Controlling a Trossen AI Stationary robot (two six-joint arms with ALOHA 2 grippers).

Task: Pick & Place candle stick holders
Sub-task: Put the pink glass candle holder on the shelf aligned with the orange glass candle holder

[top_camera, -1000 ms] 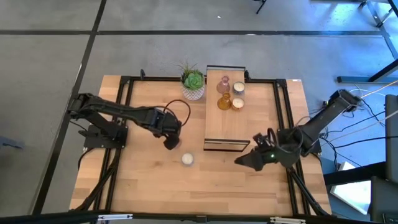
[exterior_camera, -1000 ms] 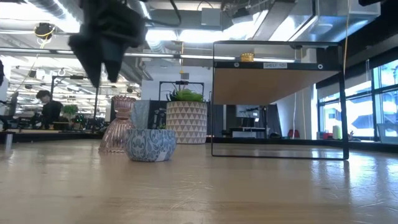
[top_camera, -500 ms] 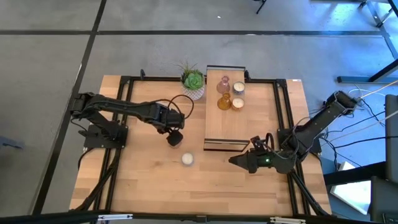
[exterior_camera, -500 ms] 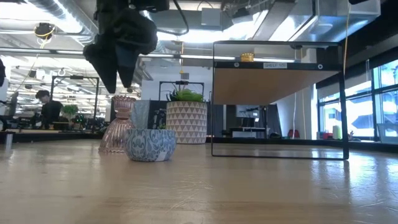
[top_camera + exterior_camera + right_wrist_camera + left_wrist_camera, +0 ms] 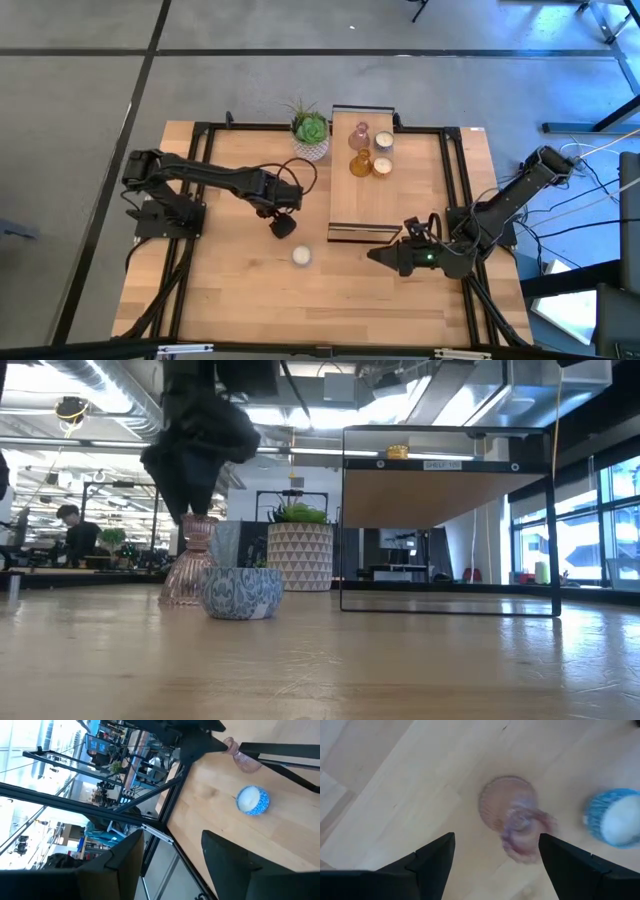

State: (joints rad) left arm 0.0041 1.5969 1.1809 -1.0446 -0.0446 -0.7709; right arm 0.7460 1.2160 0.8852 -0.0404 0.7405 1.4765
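Two candle holders remain on the worktop left of the wooden stand: a pink glass holder and a blue-patterned holder. Left tool, fingers spread, hovers over the pink one. Right tool waits, spread, beside the stand's near end.

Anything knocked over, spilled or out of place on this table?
Nothing stands out. The pink glass holder and the blue-patterned cup holding a white candle stand upright on the table, four more holders sit on the stand, and the succulent is upright. The left tool is open above the pink holder.
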